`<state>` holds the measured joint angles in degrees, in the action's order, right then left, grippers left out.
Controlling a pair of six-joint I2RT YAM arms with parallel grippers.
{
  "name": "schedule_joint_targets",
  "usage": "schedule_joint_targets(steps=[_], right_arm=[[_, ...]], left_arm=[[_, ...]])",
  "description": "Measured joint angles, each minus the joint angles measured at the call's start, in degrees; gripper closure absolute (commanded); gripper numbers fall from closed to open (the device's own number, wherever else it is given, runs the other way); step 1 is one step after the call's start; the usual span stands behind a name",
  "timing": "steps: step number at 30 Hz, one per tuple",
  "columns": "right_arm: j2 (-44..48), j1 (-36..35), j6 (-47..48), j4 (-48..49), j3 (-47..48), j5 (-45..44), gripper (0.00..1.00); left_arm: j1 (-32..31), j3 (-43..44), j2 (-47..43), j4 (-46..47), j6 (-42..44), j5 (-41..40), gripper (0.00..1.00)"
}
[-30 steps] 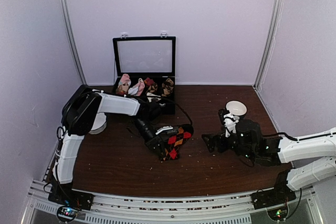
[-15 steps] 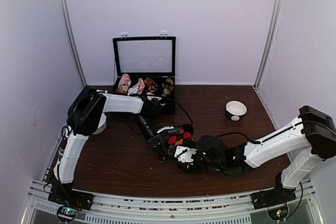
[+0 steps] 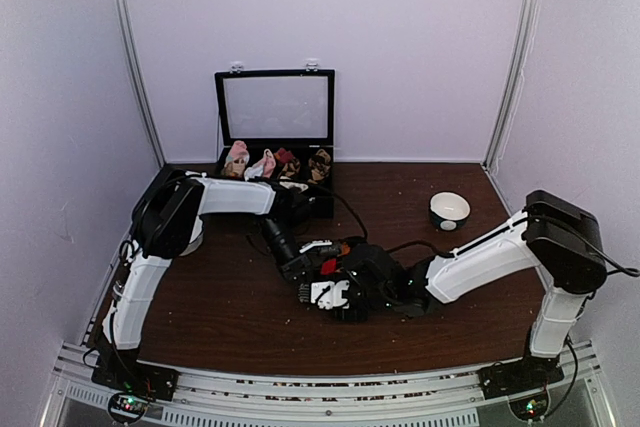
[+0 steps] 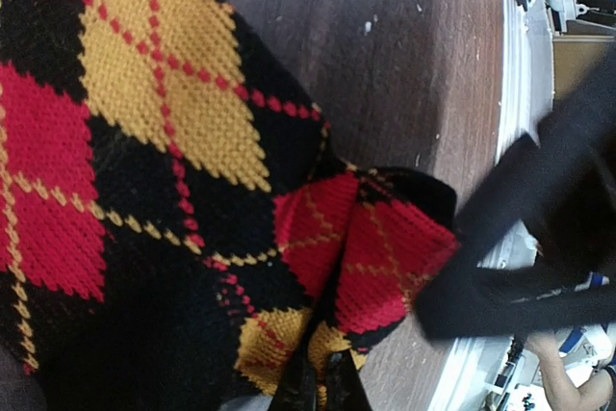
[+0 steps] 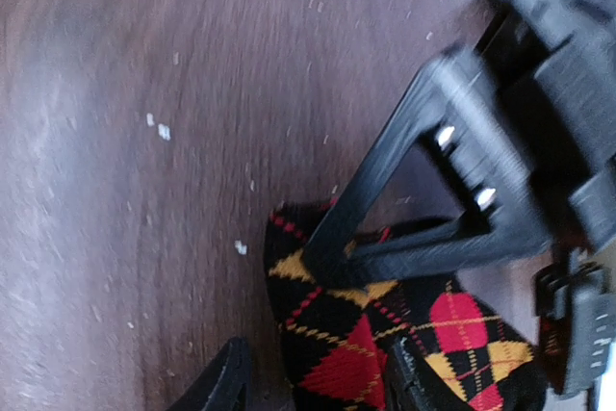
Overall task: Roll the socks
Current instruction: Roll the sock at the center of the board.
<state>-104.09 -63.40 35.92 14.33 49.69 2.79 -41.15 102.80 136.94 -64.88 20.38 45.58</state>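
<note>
Just changed: the right gripper (image 5: 318, 382) has swung from the right of the top view, beside the bowl (image 3: 449, 209), to the centre. Its jaws have narrowed from their widest to about half.
Meaning: we judge that a second hold is being taken on the sock (image 4: 144, 190). With both grippers at the same end the rolling can begin, so we count the task as barely started.
Box (image 3: 275, 107): upper left of centre in the top view, lid up, bundles (image 3: 262, 164) inside. We see no difference from before.
Left gripper (image 4: 316, 384): jaws pinched tight on a fold of the sock, at the bottom middle of the left wrist view. It sits just left of centre in the top view, much as it did a second ago.
Sock: black argyle with red and orange diamonds, lying on the table (image 3: 230, 317) at the centre of the top view. Earlier we saw its diamonds plainly there; now the right gripper covers most of it. Its puckered end shows at the lower middle of the right wrist view.
Right gripper: one finger stands either side of the sock's end, along the bottom edge of the right wrist view. We cannot tell whether both yet press the knit.
Bowl: upper right of the table, now in full view and well apart from the gripper that earlier half hid it.
</note>
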Motion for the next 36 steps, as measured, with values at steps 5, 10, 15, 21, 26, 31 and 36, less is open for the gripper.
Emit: schedule_joint_targets(steps=[5, 10, 15, 21, 26, 31, 36], right_arm=[[-2.1, 1.9, 0.2, -1.4, 1.0, 1.8, 0.61], [-3.7, 2.9, 0.1, -1.8, 2.7, 2.7, 0.87], [-4.5, 4.2, -1.9, -4.6, 4.5, 5.5, 1.0], [-4.3, 5.9, -9.2, -4.9, 4.2, 10.7, 1.0], [-4.2, 7.9, -17.4, -5.1, 4.2, 15.9, 1.0], [-5.4, 11.3, -27.9, -6.1, 5.3, 23.5, 1.0], [-8.4, 15.4, -39.0, -6.2, 7.5, 33.3, 1.0]], left_arm=[[0.0, 0.2, 0.0, -0.2, 0.0, -0.4, 1.0], [0.0, 1.8, 0.4, -1.4, 0.1, -1.8, 0.86], [0.5, 1.8, -0.5, -1.0, 1.0, -2.5, 0.7], [4.2, -8.8, -9.7, 8.1, 1.2, -5.2, 0.64], [8.2, -20.0, -21.4, 16.5, 2.5, -5.2, 0.63], [7.5, -30.1, -31.5, 23.1, 7.6, -2.9, 0.63], [3.9, -34.0, -32.9, 26.3, 13.6, -5.0, 0.63]])
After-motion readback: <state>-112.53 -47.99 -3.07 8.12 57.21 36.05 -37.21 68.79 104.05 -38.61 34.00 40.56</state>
